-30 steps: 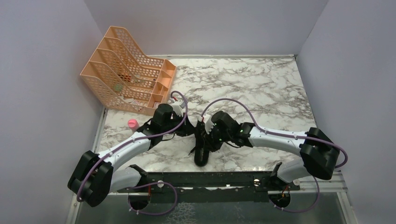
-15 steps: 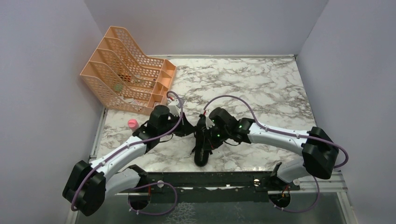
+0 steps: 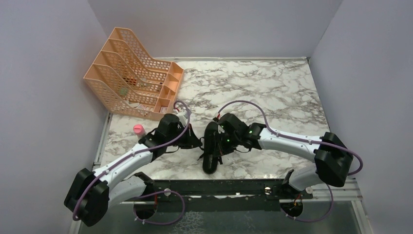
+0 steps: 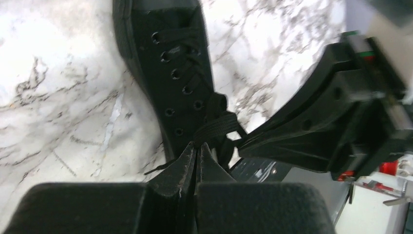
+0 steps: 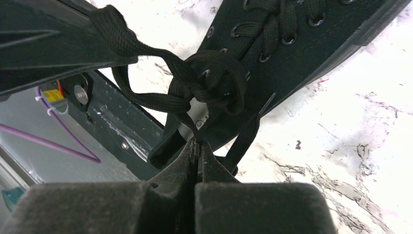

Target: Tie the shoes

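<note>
Two grippers: the left gripper [image 4: 196, 152] and right gripper [image 5: 197, 146] were pressed together, each on a strand of the laces [image 5: 146, 100].
Shoe: the shoe [image 3: 210, 155] was laid on the table [image 3: 272, 92] near its front edge, between the arms.
Knot: a loose knot [image 5: 209, 78] was gathered over the upper eyelets (not drawn tight).
Risk: a thin strand could be slipped from the pinch, or the light shoe dragged, if the pull were made unevenly.
</note>
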`<state>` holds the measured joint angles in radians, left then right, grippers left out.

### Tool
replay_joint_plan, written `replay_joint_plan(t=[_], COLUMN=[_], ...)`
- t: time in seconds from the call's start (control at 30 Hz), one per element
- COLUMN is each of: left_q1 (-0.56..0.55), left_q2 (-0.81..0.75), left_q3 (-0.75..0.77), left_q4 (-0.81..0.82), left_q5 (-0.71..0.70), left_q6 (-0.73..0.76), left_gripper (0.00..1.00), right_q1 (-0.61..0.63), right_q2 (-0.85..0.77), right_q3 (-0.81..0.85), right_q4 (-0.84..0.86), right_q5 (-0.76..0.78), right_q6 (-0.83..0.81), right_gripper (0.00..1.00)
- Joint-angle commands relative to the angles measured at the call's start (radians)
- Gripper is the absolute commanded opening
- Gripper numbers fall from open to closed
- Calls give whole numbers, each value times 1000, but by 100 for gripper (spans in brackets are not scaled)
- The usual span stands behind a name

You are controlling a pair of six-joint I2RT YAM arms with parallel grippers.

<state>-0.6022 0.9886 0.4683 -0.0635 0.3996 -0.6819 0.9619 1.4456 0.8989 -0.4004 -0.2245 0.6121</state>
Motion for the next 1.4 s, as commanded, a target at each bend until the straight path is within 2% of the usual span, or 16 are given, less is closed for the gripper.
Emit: replay_joint_plan(t=[0.0,0.23,0.33,0.43,0.53,0.6,0.7,0.87,0.9,0.97,1.03,1.1,1.2,1.37], left_q1=[-14,-25,-27,-34,-30,-16,-11,12,14,12,12,16,20,24], left_q2=[101,103,127,131,24,0,8,124,140,150,185,270,415,514], left_q3=[104,138,140,178,245,302,360,420,426,406,391,406,448,474], left_q4=[-205,-341,-351,-424,-494,-557,-544,-462,-464,-393,-311,-265,-254,-258], left_q5=[-4,-65,15,34,-38,-55,-78,-37,-27,6,31,116,208,306], left_q6=[81,72,90,118,140,172,173,204,199,196,254,324,400,482], left_gripper=[0,0,1,24,51,56,56,34,33,40,45,42,31,35], right_q1=[-16,-23,-25,-25,-25,-25,-26,-26,-26,-26,-26,-26,-26,-26], right_q2=[-41,-73,-63,-48,-47,-49,-50,-60,-61,-62,-71,-85,-96,-96], right_q3=[13,-27,-39,-22,-21,-23,-20,-36,-38,-41,-45,-55,-67,-78], right_q4=[26,69,89,75,72,71,71,86,87,82,81,81,89,95], right_q5=[66,76,68,55,37,26,9,-6,-11,-14,-16,-9,-10,-14], right_q6=[67,72,66,39,23,11,-10,-23,-26,-29,-31,-32,-36,-36], right_gripper=[1,2,2,2,2,2,2,2,2,2,2,2,2,2])
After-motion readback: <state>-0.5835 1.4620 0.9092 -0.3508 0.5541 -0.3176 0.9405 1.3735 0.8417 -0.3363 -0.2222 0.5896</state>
